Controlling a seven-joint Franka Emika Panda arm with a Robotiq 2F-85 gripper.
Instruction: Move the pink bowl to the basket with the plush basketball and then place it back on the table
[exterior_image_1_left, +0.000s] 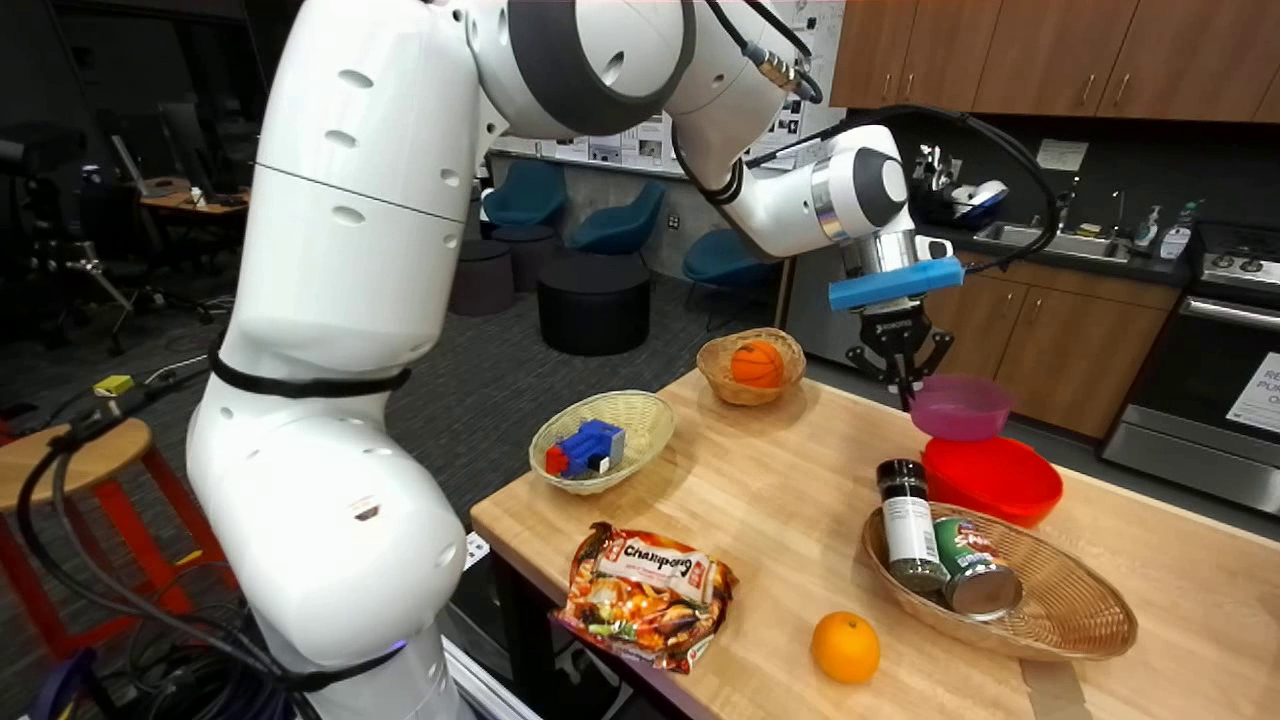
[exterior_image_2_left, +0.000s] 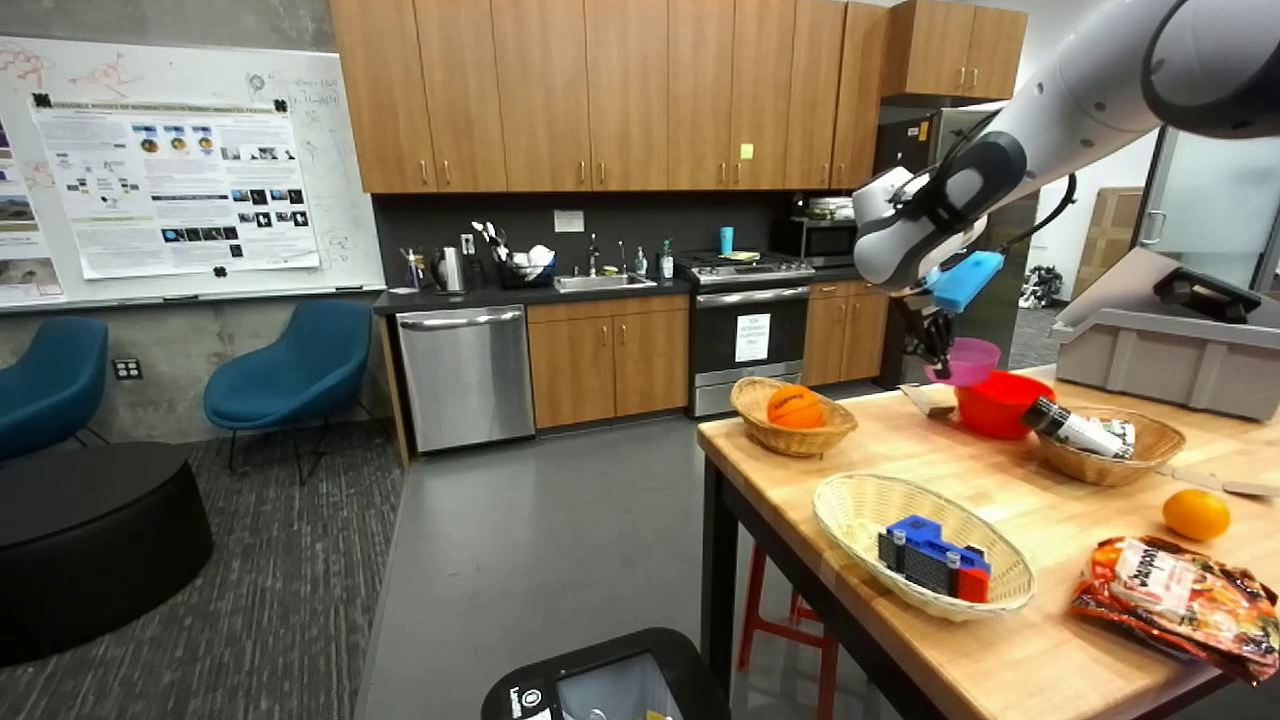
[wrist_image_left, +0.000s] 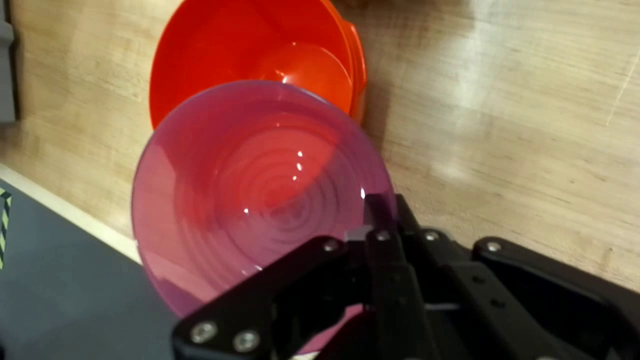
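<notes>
The pink bowl (exterior_image_1_left: 962, 408) hangs above the red bowl, tilted slightly, with its rim pinched in my gripper (exterior_image_1_left: 908, 398). In the wrist view the two fingertips clasp the bowl's edge from either side, and through its clear magenta wall (wrist_image_left: 200, 165) the red bowl shows. Farther along the table (exterior_image_1_left: 800, 490), toward its far corner, stands the woven basket (exterior_image_1_left: 745, 394) with the plush basketball (exterior_image_1_left: 757, 364) inside. Both also appear in an exterior view, basket (exterior_image_2_left: 790, 443) and ball (exterior_image_2_left: 796, 407), well apart from my gripper.
Under the pink bowl is the red bowl (exterior_image_1_left: 990, 485). Beside it, an oval basket (exterior_image_1_left: 1080, 600) holds a shaker (exterior_image_1_left: 910, 530) and a can (exterior_image_1_left: 975, 570). A pale basket (exterior_image_1_left: 640, 425) with blue toy, a noodle packet (exterior_image_1_left: 650, 595) and an orange (exterior_image_1_left: 845, 647) lie nearer.
</notes>
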